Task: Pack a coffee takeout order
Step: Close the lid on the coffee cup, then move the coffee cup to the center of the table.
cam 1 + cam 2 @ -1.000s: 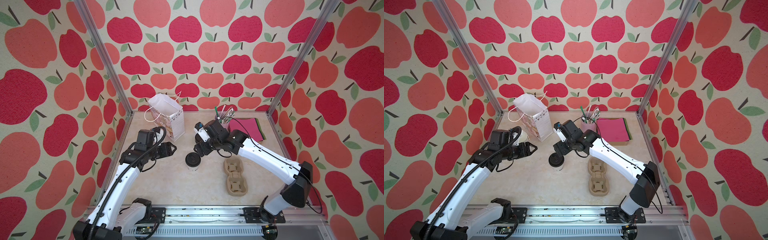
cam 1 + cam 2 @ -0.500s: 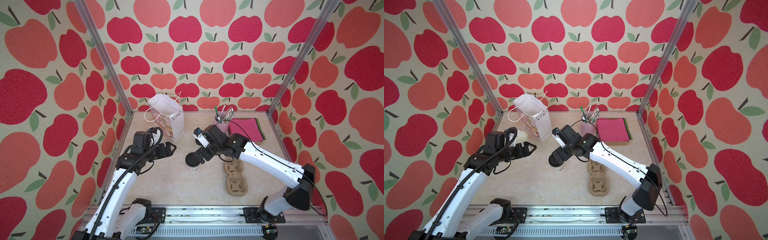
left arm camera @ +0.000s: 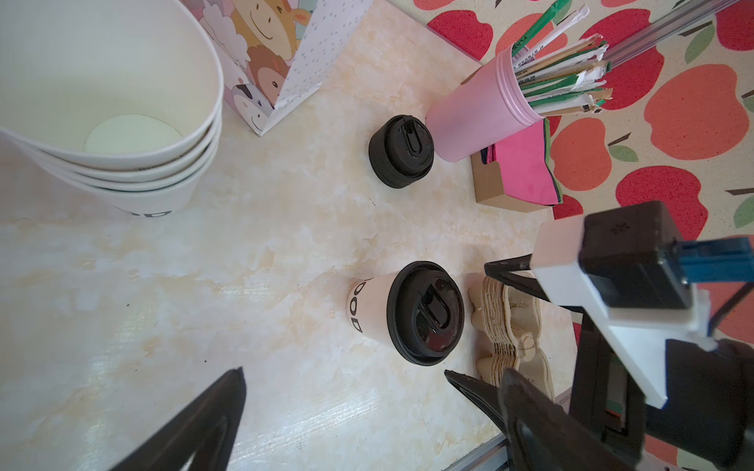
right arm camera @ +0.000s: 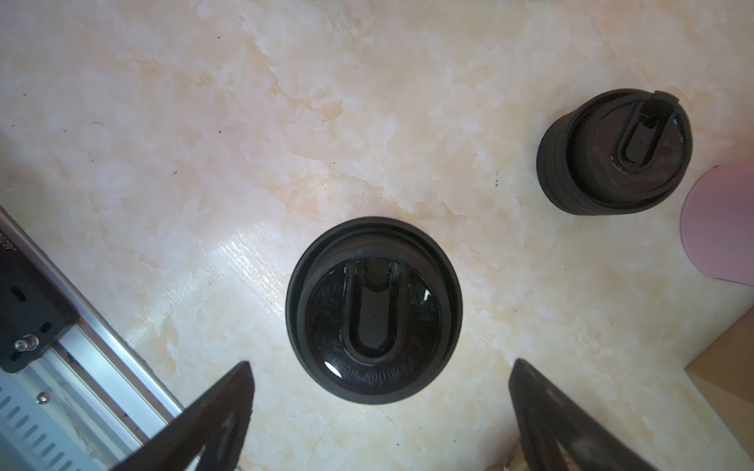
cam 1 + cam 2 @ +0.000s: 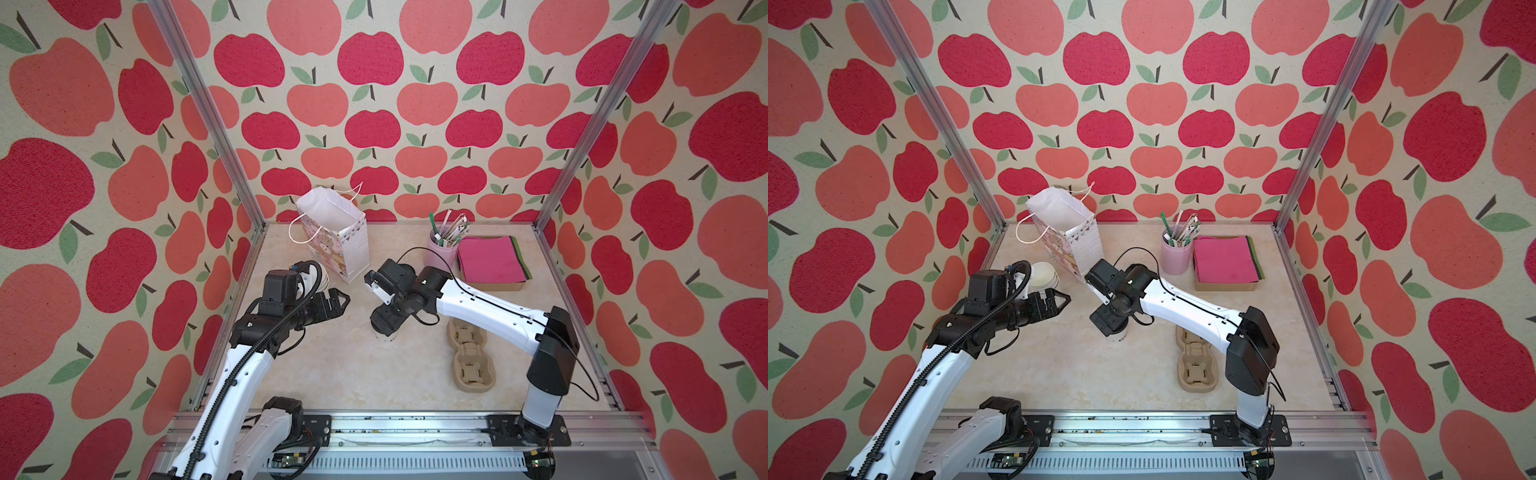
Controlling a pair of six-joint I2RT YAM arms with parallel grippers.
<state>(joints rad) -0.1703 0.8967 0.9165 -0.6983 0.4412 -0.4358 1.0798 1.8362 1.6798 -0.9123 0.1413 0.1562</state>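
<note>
White paper cup (image 3: 367, 312) with a black lid (image 3: 424, 312) stands mid-table under the right gripper (image 4: 379, 363), whose jaws are spread wide, clear of it. The left gripper (image 3: 342, 371) gapes too, holding nothing. A pink tumbler (image 3: 477, 126) holds the green straw (image 3: 540, 25) among wrapped ones; a cardboard tray (image 3: 489, 183) holds the magenta napkin (image 3: 526, 171).

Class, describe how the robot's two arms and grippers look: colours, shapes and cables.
The left arm and right arm have white links and black joints. A ribbed black conduit runs along the left; a thin black cable loops over the right. The left gripper and right gripper are black, their fingers tapering to points.
</note>
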